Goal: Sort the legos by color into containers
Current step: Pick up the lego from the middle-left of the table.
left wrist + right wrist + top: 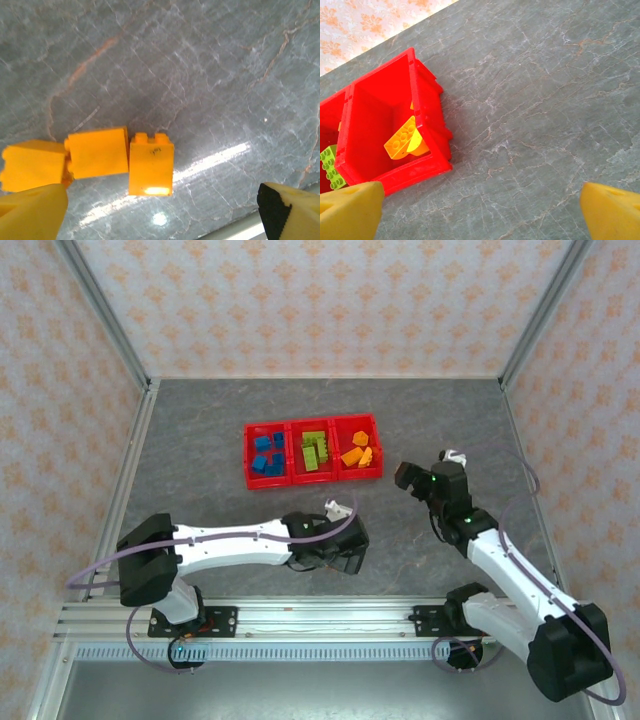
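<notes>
The red containers stand in a row mid-table, with blue legos in the left bin, green legos in the middle one and orange legos in the right one. My left gripper hangs low over the near table. In the left wrist view it is open above three orange-yellow legos lying loose side by side: one with studs up-frame, a second and a third. My right gripper is open just right of the tray's right bin, where an orange lego lies.
Grey marbled table runs to metal frame posts and patterned walls on three sides. A pale rail edges the table just to the near side of the left gripper. A green lego peeks from the middle bin.
</notes>
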`<act>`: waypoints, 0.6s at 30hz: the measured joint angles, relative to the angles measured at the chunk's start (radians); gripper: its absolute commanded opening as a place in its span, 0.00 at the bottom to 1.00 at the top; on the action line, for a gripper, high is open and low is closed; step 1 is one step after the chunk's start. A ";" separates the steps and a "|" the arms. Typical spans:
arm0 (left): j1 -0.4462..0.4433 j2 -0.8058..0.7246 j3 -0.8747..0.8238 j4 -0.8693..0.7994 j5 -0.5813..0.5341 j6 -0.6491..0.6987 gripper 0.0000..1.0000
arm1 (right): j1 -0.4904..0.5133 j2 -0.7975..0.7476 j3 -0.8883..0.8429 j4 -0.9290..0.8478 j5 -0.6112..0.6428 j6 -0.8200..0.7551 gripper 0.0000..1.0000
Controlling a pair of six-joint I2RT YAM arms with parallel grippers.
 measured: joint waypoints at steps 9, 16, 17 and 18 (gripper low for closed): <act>-0.023 0.002 -0.116 0.051 0.050 -0.103 0.98 | 0.000 -0.094 -0.092 -0.001 -0.006 0.060 1.00; -0.023 0.062 -0.117 0.121 0.069 -0.105 0.93 | 0.000 -0.163 -0.097 -0.024 -0.008 0.063 1.00; -0.023 0.072 -0.117 0.130 0.071 -0.105 0.93 | 0.000 -0.174 -0.099 -0.027 -0.007 0.063 1.00; -0.022 0.084 -0.117 0.139 0.076 -0.106 0.92 | 0.000 -0.183 -0.101 -0.031 -0.006 0.063 1.00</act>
